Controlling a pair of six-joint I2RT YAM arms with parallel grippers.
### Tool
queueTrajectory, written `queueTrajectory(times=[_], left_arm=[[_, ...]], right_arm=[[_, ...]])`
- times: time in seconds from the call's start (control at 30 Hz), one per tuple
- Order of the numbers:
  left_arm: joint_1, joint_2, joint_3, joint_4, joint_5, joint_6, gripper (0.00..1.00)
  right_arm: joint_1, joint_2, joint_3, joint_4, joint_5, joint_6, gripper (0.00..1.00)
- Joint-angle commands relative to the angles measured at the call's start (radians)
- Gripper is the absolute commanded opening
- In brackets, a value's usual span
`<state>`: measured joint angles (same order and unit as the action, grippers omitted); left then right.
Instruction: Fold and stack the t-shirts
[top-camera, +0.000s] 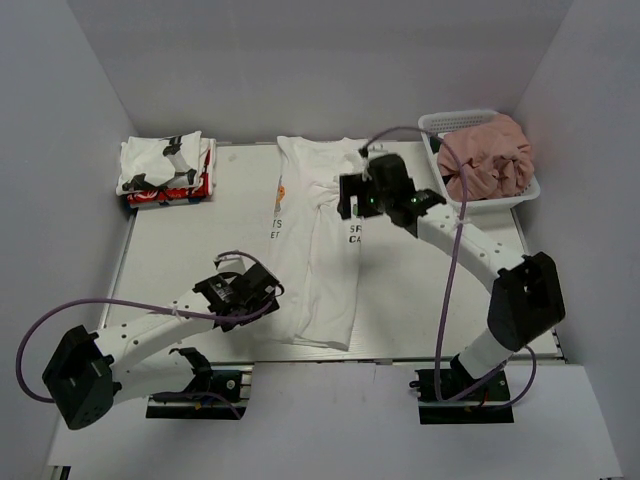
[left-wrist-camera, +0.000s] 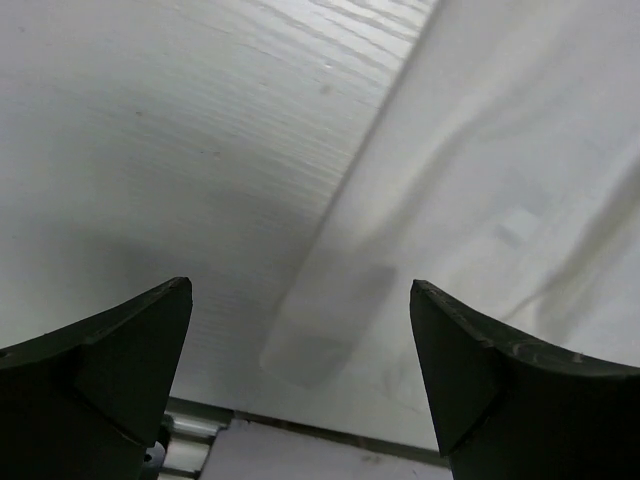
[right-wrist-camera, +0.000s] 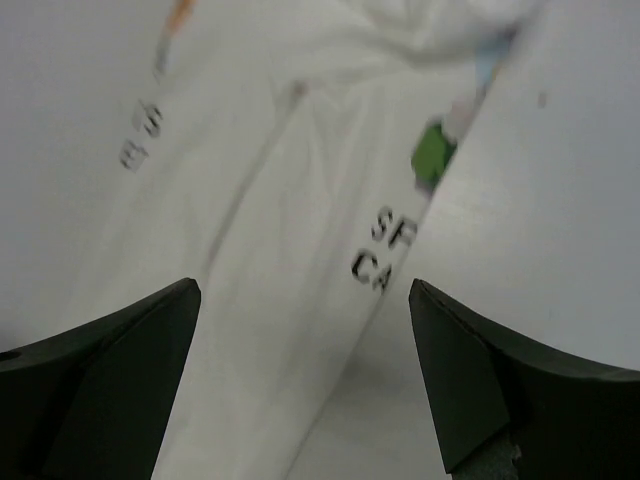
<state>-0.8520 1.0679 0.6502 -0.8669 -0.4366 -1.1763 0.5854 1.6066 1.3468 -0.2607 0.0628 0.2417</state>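
White tee (top-camera: 325, 280) under R claw (right-wrist-camera: 303, 295)

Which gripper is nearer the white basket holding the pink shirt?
Right. The right gripper hovers over the white shirt, just left of the basket; the left gripper is across the shirt, by its near left edge.

4 t-shirts can be counted: 1 large white t-shirt (top-camera: 325, 250) on the 1 table (top-camera: 190, 250), 1 folded white shirt with black patches (top-camera: 163, 160), 1 folded red shirt (top-camera: 190, 189) and 1 dusty pink shirt (top-camera: 487, 160). The 2 folded ones make 1 stack; whether it holds more than 2 cannot be told. There is 1 white mesh basket (top-camera: 456, 121). There are 2 arms with 2 grippers, the left gripper (top-camera: 272, 291) and the right gripper (top-camera: 350, 196), each with 2 dark fingers (left-wrist-camera: 110, 370). 2 purple cables (top-camera: 60, 320) show, 1 per arm.
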Motion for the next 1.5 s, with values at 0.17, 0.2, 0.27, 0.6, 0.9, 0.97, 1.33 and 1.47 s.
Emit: queueTrajectory(times=[0.17, 0.2, 0.27, 0.6, 0.9, 0.97, 1.33, 1.47], left_arm=[[0.094, -0.1, -0.156, 0.121, 0.071, 0.027, 0.91], [0.103, -0.111, -0.175, 0.14, 0.085, 0.027, 0.89], [0.113, -0.102, -0.198, 0.198, 0.14, 0.064, 0.88], [0.113, -0.193, -0.241, 0.125, 0.179, 0.038, 0.83], [0.113, -0.329, -0.123, 0.005, 0.139, 0.075, 0.92], [0.113, -0.312, -0.136, 0.025, 0.168, 0.086, 0.92], [0.103, -0.243, -0.319, 0.256, 0.384, 0.132, 0.7], [0.103, -0.23, -0.319, 0.21, 0.374, 0.123, 0.46]], right_arm=[[0.128, -0.223, -0.371, -0.118, 0.037, 0.217, 0.91], [0.161, -0.232, -0.386, -0.127, 0.028, 0.229, 0.91], [0.203, -0.255, -0.445, -0.135, -0.012, 0.238, 0.91], [0.329, -0.347, -0.606, -0.186, -0.096, 0.361, 0.91], [0.484, -0.307, -0.653, -0.126, -0.138, 0.488, 0.91], [0.499, -0.292, -0.676, -0.069, -0.141, 0.544, 0.91], [0.522, -0.215, -0.704, -0.008, -0.09, 0.65, 0.82], [0.522, -0.205, -0.713, 0.021, -0.077, 0.659, 0.64]])
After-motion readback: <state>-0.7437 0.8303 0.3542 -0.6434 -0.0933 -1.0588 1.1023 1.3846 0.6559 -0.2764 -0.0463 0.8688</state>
